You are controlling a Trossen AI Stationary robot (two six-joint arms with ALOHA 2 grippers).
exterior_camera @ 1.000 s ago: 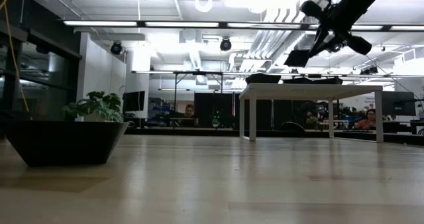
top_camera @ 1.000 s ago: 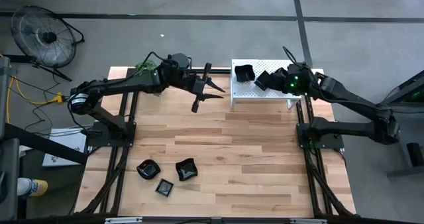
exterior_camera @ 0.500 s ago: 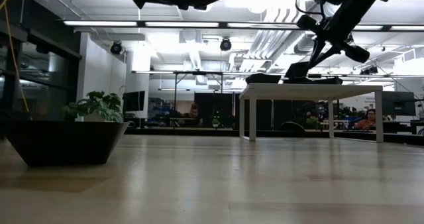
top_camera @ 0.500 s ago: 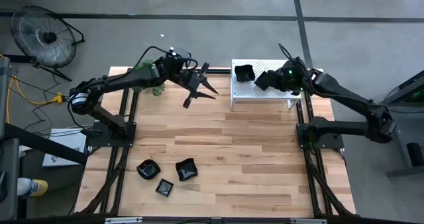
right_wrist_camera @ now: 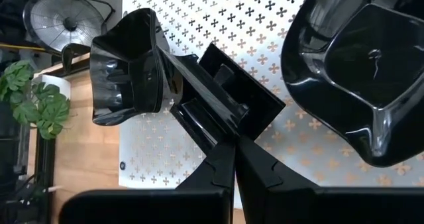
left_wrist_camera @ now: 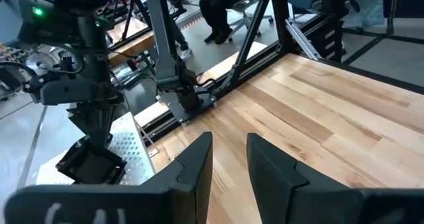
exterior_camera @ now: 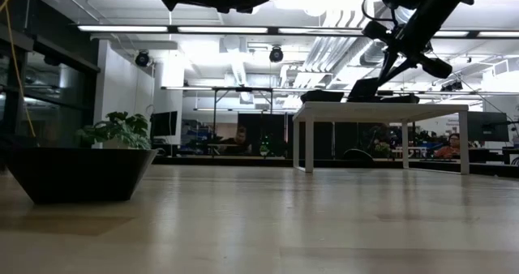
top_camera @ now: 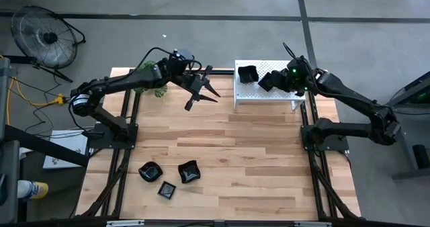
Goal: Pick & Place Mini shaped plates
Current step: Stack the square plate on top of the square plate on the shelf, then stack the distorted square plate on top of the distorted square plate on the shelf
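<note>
Your wooden counter (top_camera: 222, 153) is filling the overhead frame, with the white perforated rack (top_camera: 265, 93) sitting at its far edge. Both dark arms are reaching inward above it. The left hand (top_camera: 201, 93) is hanging in the air over the far part of the counter, just beside the rack's end, its fingers (left_wrist_camera: 192, 171) standing partly apart with nothing between them. The right hand (top_camera: 274, 79) is working over the rack, its fingers pressed together on the rim of a square mini plate (right_wrist_camera: 232, 98), which is lying tilted against the perforated top.

You are seeing two more black plates on the rack: one (top_camera: 248, 73) near the rack's left end, and a larger glossy one (right_wrist_camera: 358, 71) cut off by the right wrist frame's edge. Three further plates (top_camera: 166, 178) are clustered together on the near left part of the counter, well apart from both hands. The low view is catching one of them (exterior_camera: 77, 173) close up as a dark wedge. How many plates the right arm is hiding on the rack cannot be told.

A fan (top_camera: 40, 33) is standing on the floor beyond the left arm.
</note>
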